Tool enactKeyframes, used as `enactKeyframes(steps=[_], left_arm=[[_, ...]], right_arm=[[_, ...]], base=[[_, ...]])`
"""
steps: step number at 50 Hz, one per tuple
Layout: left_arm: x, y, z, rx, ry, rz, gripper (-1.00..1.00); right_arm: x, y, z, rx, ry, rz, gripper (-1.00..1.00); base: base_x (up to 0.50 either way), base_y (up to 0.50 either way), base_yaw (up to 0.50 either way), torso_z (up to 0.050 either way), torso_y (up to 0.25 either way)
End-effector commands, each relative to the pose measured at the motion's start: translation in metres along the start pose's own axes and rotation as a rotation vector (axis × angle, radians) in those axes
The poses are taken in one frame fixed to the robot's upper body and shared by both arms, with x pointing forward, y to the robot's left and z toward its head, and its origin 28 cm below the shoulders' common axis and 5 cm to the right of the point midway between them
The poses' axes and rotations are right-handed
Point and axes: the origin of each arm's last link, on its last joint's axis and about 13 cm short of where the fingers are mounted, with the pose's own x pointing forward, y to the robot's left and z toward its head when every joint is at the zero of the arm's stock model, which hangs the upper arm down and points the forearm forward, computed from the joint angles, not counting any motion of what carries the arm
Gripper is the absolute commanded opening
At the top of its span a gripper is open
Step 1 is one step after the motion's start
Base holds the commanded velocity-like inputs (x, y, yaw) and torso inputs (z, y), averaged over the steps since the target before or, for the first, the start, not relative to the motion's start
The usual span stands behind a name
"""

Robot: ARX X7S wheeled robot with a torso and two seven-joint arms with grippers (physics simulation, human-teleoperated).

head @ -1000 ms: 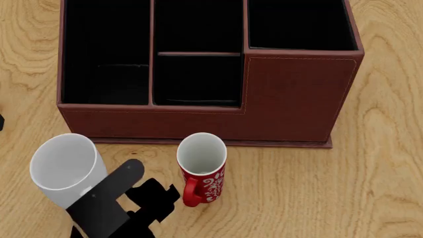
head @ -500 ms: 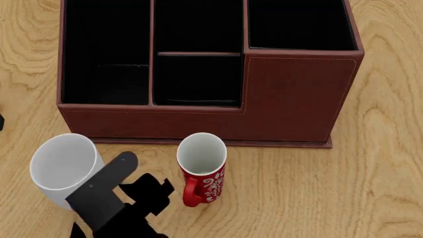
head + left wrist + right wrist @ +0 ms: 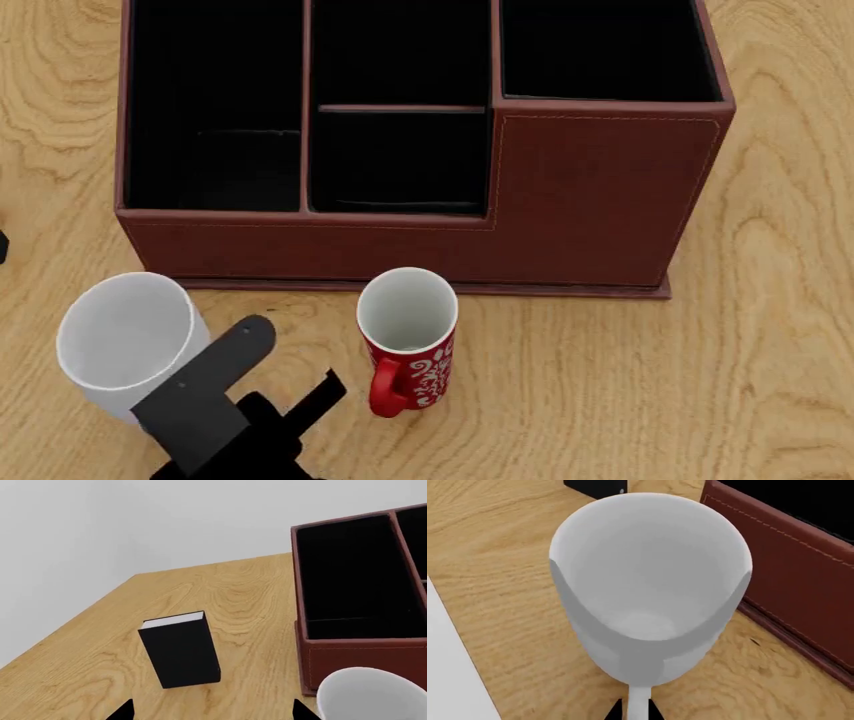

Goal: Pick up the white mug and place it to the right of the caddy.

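The right gripper [image 3: 247,400], a black arm reaching in from the near edge of the head view, sits against the near right side of the white mug [image 3: 123,335]. In the right wrist view its two dark fingertips [image 3: 615,711] pinch the mug's loop handle [image 3: 638,702] between them. The left gripper [image 3: 212,712] shows only two dark tips in the left wrist view, set wide apart with nothing between them. The white mug stands upright on the wooden table [image 3: 747,380], near the front left corner of the caddy [image 3: 587,200]. A red mug with white swirls [image 3: 408,340] stands just to its right. A small black book [image 3: 180,649] stands upright, left of the caddy
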Motion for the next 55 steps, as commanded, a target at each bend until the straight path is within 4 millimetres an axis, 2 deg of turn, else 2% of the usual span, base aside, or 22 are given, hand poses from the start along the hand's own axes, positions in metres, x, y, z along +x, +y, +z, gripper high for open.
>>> enactKeyframes(steps=[1, 2, 12, 18, 28, 40, 55], left_arm=[[-0.002, -0.002, -0.002, -0.004, 0.001, -0.007, 1.00], [-0.002, -0.003, -0.003, 0.001, -0.001, -0.012, 1.00], [-0.002, -0.008, 0.002, 0.004, -0.004, -0.031, 1.00], [-0.004, -0.007, 0.011, 0.002, -0.029, -0.029, 1.00], [-0.003, -0.007, 0.012, 0.003, -0.031, -0.034, 1.00], [-0.006, -0.005, 0.014, 0.006, -0.039, -0.026, 1.00], [-0.007, -0.007, 0.016, 0.007, -0.042, -0.034, 1.00]], right_arm=[[-0.018, 0.002, -0.002, -0.078, -0.052, -0.080, -1.00], [-0.022, 0.004, -0.002, -0.039, -0.050, -0.053, -1.00], [-0.065, 0.020, -0.002, -0.039, -0.068, -0.048, -1.00], [-0.086, 0.025, 0.010, -0.043, -0.089, -0.033, -1.00], [-0.119, 0.026, 0.030, -0.041, -0.133, -0.032, -1.00], [-0.151, 0.018, 0.044, -0.090, -0.163, -0.127, -1.00], [-0.179, -0.011, 0.058, -0.125, -0.183, -0.281, -1.00]], base=[[0.00, 0.00, 0.00, 0.000, 0.000], [0.00, 0.00, 0.00, 0.000, 0.000], [0.00, 0.00, 0.00, 0.000, 0.000], [0.00, 0.00, 0.00, 0.000, 0.000], [0.00, 0.00, 0.00, 0.000, 0.000], [0.00, 0.00, 0.00, 0.000, 0.000], [0.00, 0.00, 0.00, 0.000, 0.001]])
